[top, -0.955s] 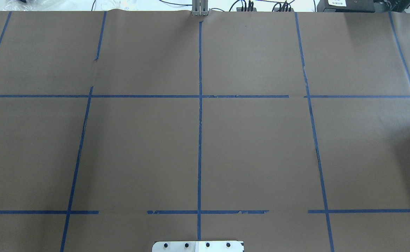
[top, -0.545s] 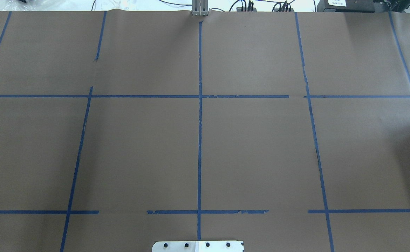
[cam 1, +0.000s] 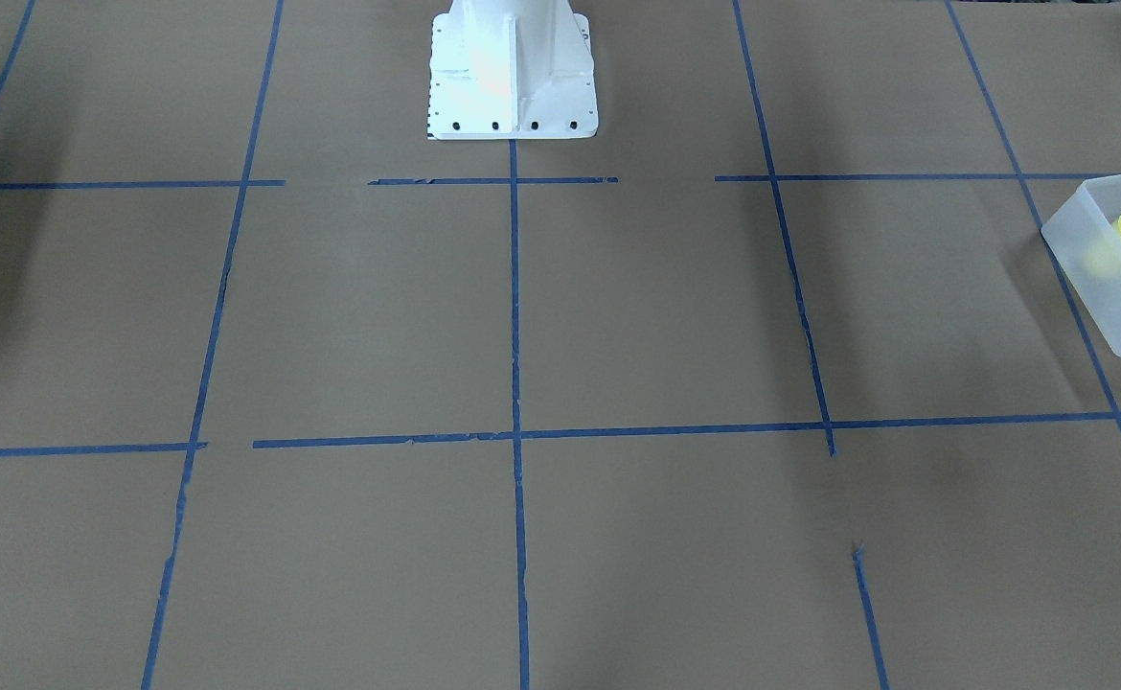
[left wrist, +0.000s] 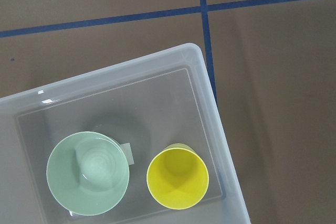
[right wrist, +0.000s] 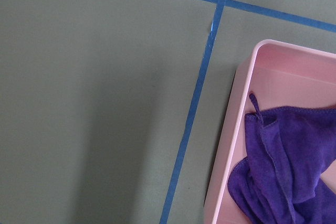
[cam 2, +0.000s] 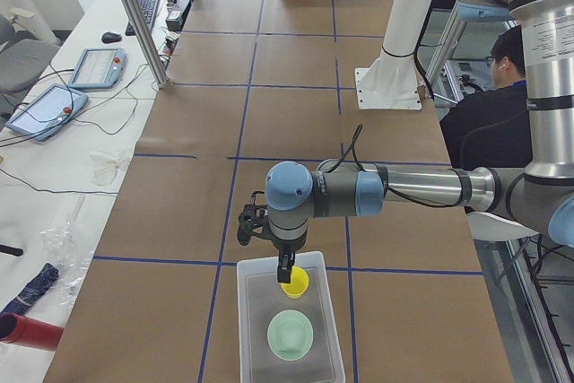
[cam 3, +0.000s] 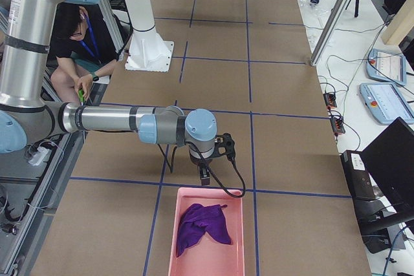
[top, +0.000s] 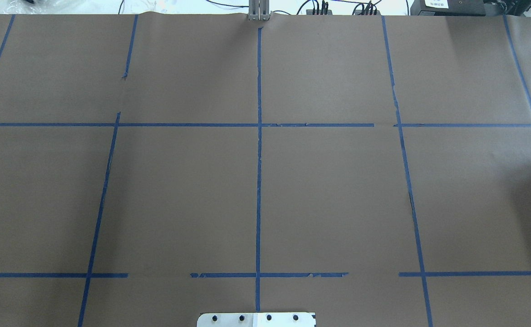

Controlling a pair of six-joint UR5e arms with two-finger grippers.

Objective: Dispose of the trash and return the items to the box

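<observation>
Sitting in box (left wrist: 210, 103) w/ bowl (left wrist: 87, 174): yellow cup (left wrist: 177, 177); left pincer (cam 2: 285, 268), right pincer (cam 3: 204, 174) – can't tell state.

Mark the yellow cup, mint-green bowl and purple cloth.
Small yellow tapered plastic cup (left wrist: 177, 178): left wrist view, inner bottom.
Shallow mint-green round bowl (left wrist: 87, 173): left wrist view, inner floor.
Crumpled purple cloth (right wrist: 289, 166): right wrist view, middle.

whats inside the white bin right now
The translucent bin holds a yellow cup and a mint-green bowl, both open side up and apart. Anything lying under them is hidden.
</observation>
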